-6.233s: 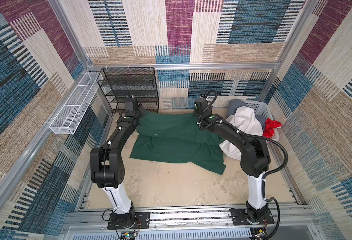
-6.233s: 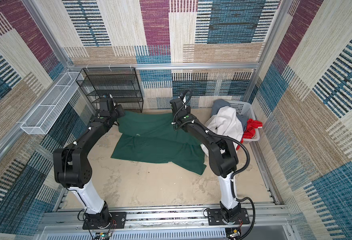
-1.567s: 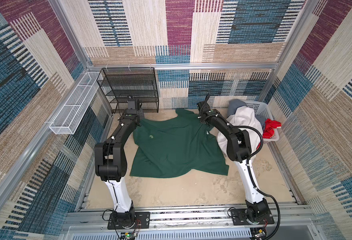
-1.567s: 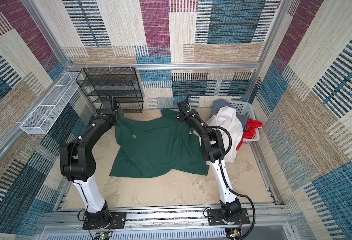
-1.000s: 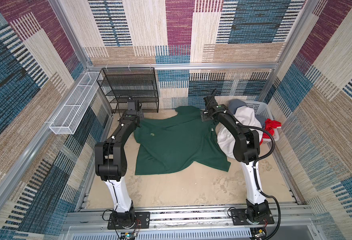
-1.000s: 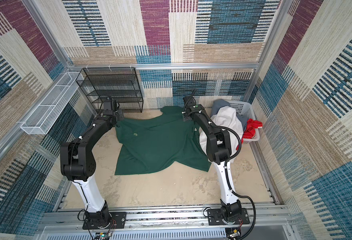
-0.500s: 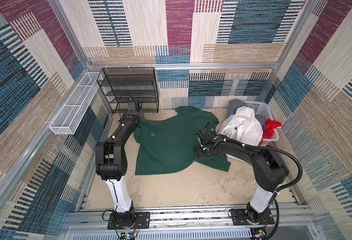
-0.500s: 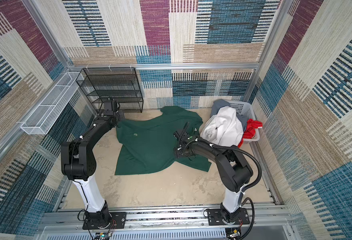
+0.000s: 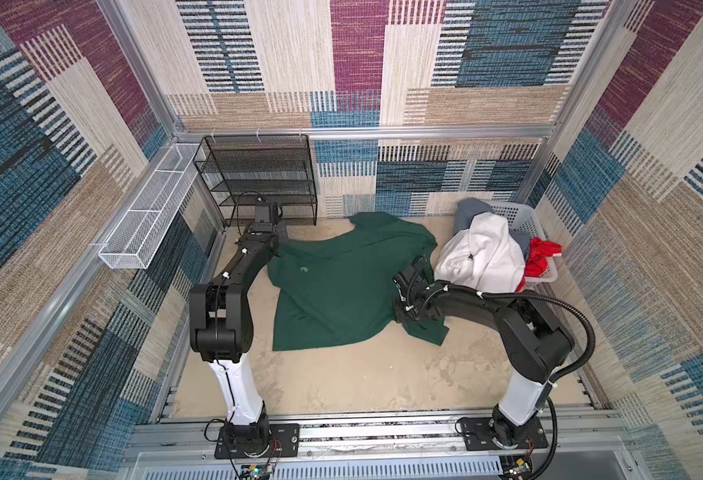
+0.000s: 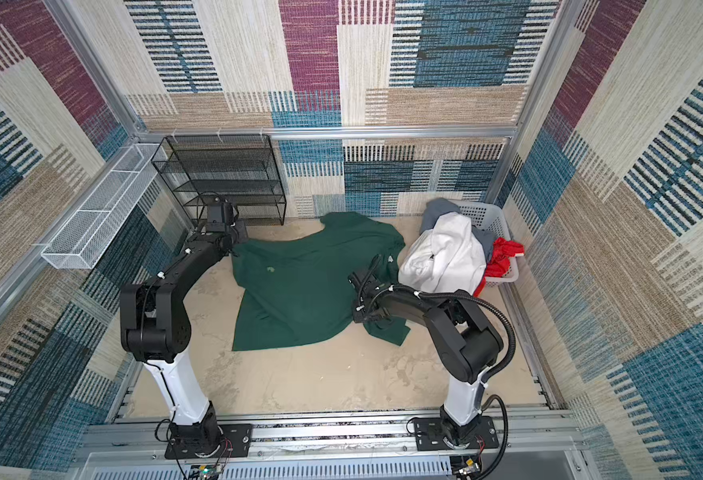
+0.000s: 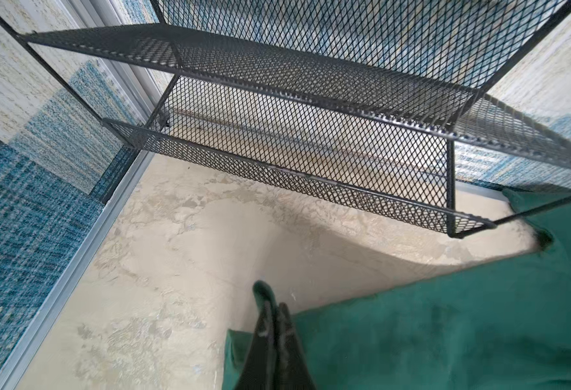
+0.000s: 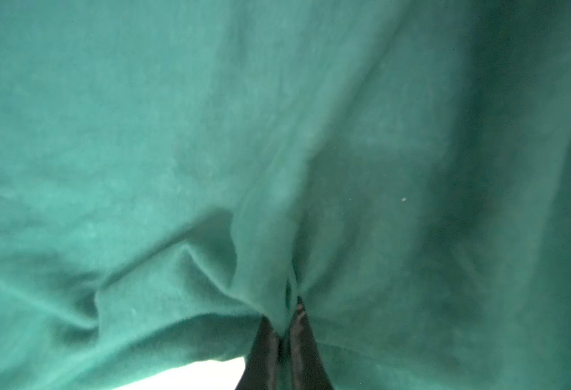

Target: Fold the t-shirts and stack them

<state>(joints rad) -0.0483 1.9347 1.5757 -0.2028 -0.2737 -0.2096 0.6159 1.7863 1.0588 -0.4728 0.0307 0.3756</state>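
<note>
A dark green t-shirt lies spread and rumpled across the table in both top views. At its far left corner, my left gripper is shut on the green cloth, a bit of which pokes out past the fingertips. My right gripper is shut on a pinched fold of the same shirt near its right edge, and the cloth bunches around the fingers. White, grey and red t-shirts are piled in the basket.
The pale perforated basket stands at the far right against the wall. A black mesh rack stands at the far left, just behind my left gripper. A white wire basket hangs on the left wall.
My right gripper came from the shirt's far right corner towards the front, down to the shirt's right edge, and shut on the cloth. The left arm stayed put.
</note>
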